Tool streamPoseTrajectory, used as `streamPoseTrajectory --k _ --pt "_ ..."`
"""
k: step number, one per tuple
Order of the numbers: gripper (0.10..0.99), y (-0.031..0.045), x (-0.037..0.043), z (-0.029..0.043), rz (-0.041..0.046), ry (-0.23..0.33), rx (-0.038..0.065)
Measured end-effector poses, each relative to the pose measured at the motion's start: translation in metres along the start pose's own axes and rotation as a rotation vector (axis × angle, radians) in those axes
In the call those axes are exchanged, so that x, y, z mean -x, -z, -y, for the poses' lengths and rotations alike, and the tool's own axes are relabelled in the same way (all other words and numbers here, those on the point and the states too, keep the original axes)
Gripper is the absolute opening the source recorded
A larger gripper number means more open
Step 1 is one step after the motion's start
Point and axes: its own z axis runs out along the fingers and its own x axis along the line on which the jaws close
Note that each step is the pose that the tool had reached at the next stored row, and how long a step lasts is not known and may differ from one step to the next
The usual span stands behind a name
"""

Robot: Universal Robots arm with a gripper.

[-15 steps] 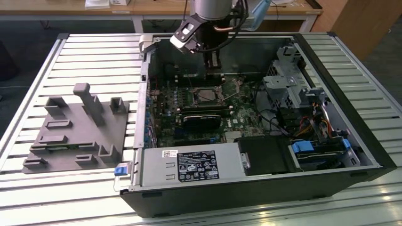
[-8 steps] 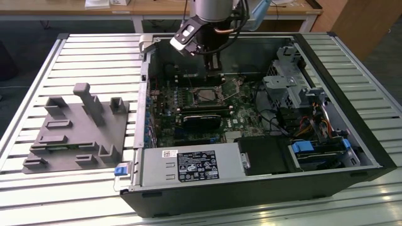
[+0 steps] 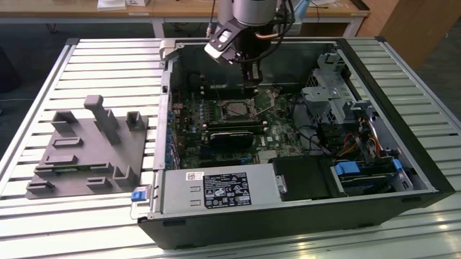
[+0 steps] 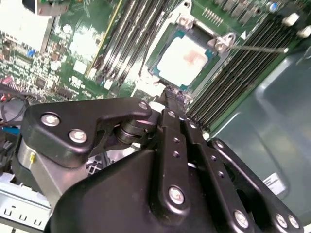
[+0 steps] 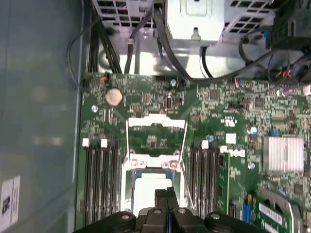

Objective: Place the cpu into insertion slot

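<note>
1. The computer case (image 3: pixel 288 229) lies open, its green board exposed.
2. The gripper (image 5: pixel 167 194) hovers low over the insertion slot (image 5: pixel 151 165), fingers (image 5: pixel 161 196) pinched together, empty.
3. The cpu (image 4: pixel 187 59) sits inside the slot. Placement looks done, and any next move calls for a straight, careful lift.

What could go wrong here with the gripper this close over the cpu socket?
The cpu lies in the insertion slot, but whether it sits flat is unclear; a push from the shut fingers might damage it. The thin wire lever juts out beside the slot, so the gripper could snag it when moving.
</note>
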Motion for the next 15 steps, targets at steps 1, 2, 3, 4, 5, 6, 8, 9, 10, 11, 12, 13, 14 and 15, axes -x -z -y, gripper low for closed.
streamPoseTrajectory --k 1,2,3,4,5,6,8,9,10,11,12,13,14,15 --pt "0.106 -0.0004 0.0000 -0.0022 0.0001 0.000 0.000" --pt "0.106 -0.0009 0.0000 -0.0048 -0.0005 0.000 -0.001" --pt "0.106 -0.0014 0.0001 -0.0068 -0.0010 0.000 -0.002" --pt "0.106 -0.0020 0.0001 -0.0089 -0.0010 0.000 -0.002" --pt "0.106 -0.0024 0.0001 -0.0106 -0.0010 0.000 -0.002" --pt "0.106 -0.0028 0.0001 -0.0124 -0.0010 0.000 -0.002" --pt "0.106 -0.0033 0.0001 -0.0157 -0.0008 0.000 -0.002" --pt "0.106 -0.0035 0.0001 -0.0170 -0.0010 0.000 -0.002" --pt "0.106 -0.0038 0.0001 -0.0183 -0.0010 0.000 -0.002" --pt "0.106 -0.0041 0.0001 -0.0198 -0.0011 0.000 -0.002" --pt "0.106 -0.0043 0.0002 -0.0213 -0.0010 0.000 -0.002" --pt "0.106 -0.0045 0.0002 -0.0226 -0.0010 0.000 -0.002" --pt "0.106 -0.0048 0.0002 -0.0241 -0.0010 0.000 -0.002" --pt "0.106 -0.0050 0.0002 -0.0252 -0.0011 0.000 -0.002"
